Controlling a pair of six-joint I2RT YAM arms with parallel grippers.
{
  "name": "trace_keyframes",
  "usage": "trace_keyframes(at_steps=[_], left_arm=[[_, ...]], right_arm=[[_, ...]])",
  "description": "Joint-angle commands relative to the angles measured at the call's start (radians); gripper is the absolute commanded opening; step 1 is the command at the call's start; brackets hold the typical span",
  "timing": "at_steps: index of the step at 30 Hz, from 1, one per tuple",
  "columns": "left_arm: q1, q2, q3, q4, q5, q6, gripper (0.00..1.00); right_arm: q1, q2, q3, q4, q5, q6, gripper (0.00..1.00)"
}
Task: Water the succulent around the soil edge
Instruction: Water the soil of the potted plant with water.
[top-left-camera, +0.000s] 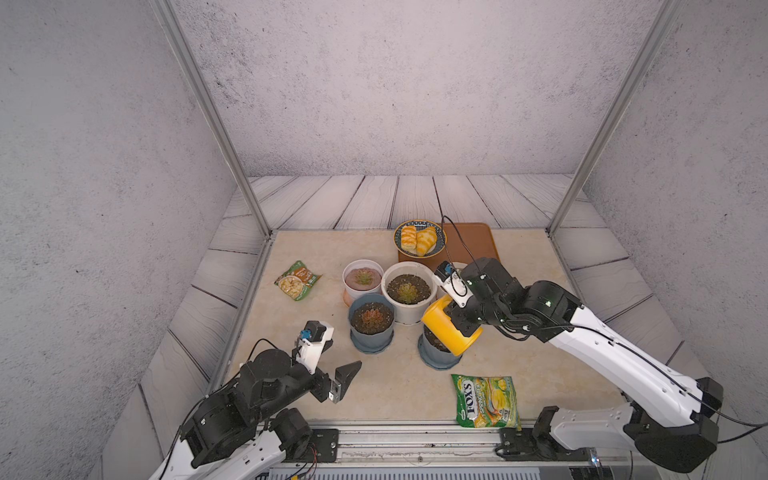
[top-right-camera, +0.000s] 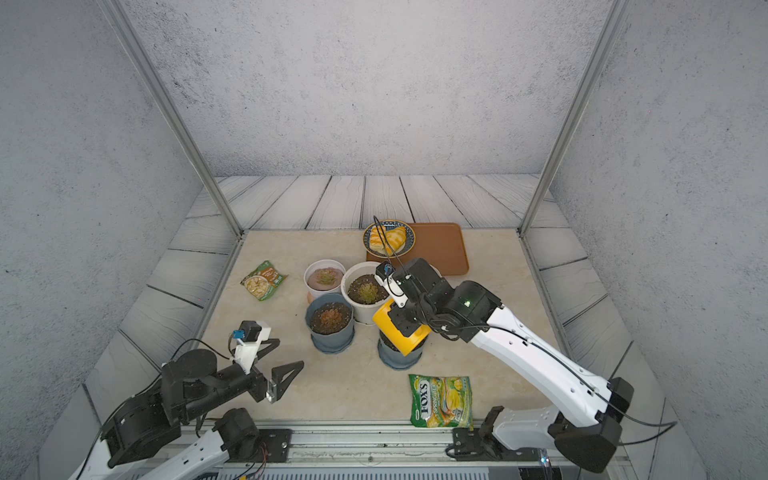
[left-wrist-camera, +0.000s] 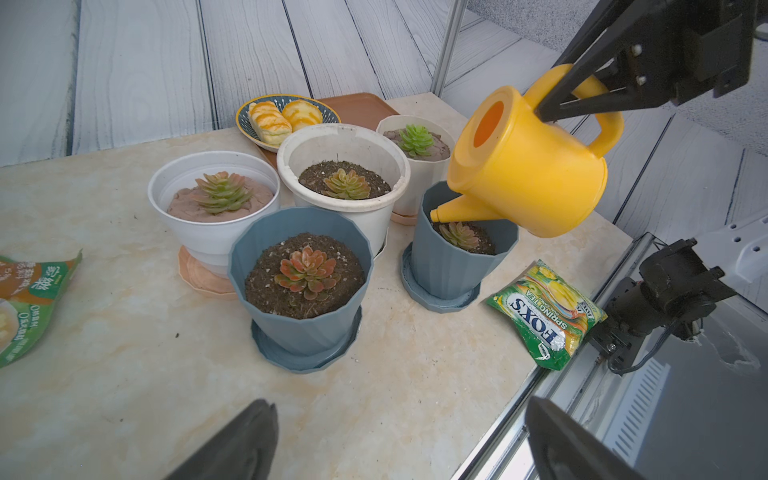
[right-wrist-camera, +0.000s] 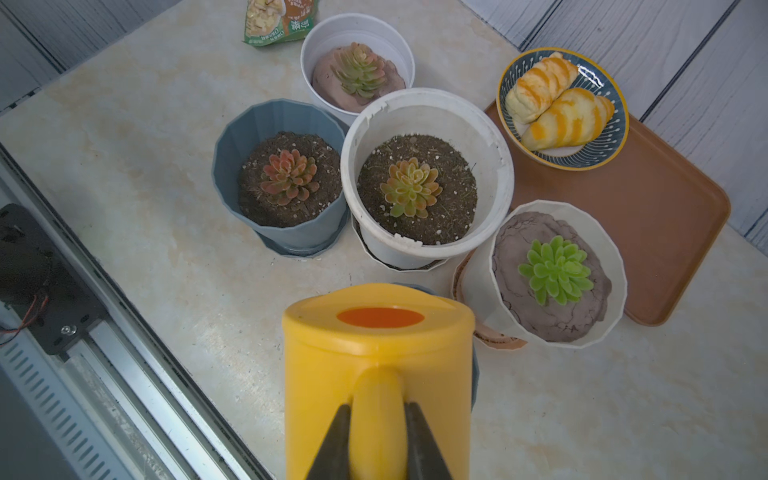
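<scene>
My right jaws pinch the handle (right-wrist-camera: 378, 415) of the yellow can (top-left-camera: 451, 328); the can is tipped, spout (left-wrist-camera: 461, 208) down, over the blue pot (left-wrist-camera: 453, 270) at the 5 o'clock end of the pot cluster; the spout tip hangs at the pot's rim, above the soil edge, just beside the succulent (left-wrist-camera: 459, 235); in both top views the can hides most of that pot. My left jaws stand spread wide with nothing between them, above the counter (top-left-camera: 395, 386) near its 7 o'clock corner. At 5 o'clock from the pot lies a green bag (top-left-camera: 487, 401) reading "FOX'S SPRING TEA"; at 10 o'clock of the cluster lies a snack bag (top-left-camera: 298, 280), its print too small for me to read.
</scene>
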Motion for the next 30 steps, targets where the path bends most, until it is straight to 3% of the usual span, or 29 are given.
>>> trace_keyframes(at_steps=[1,10,18,22,27,30], left_arm=[[0.006,-0.009,-0.006,0.009,-0.008,0.008,0.98],[0.006,-0.038,0.014,0.056,-0.035,0.008,0.98],[0.006,0.05,0.081,0.149,-0.026,0.01,0.98],[0.006,0.1,0.065,0.239,-0.033,0.044,0.98],[0.006,0.147,0.072,0.215,-0.087,0.081,0.98],[0.006,0.125,0.053,0.172,-0.131,0.095,0.98]], right_arm=[[-0.004,-0.149,-0.064,0.045,0.019,0.054,0.0],[-0.004,-0.822,-0.531,0.446,-0.053,0.058,0.0],[-0.004,-1.236,-0.787,0.685,-0.15,0.065,0.0],[-0.003,-1.151,-0.767,0.686,-0.246,0.056,0.0],[-0.003,-1.078,-0.816,0.848,-0.151,0.077,0.0],[-0.004,-0.93,-0.748,0.805,-0.13,0.041,0.0]])
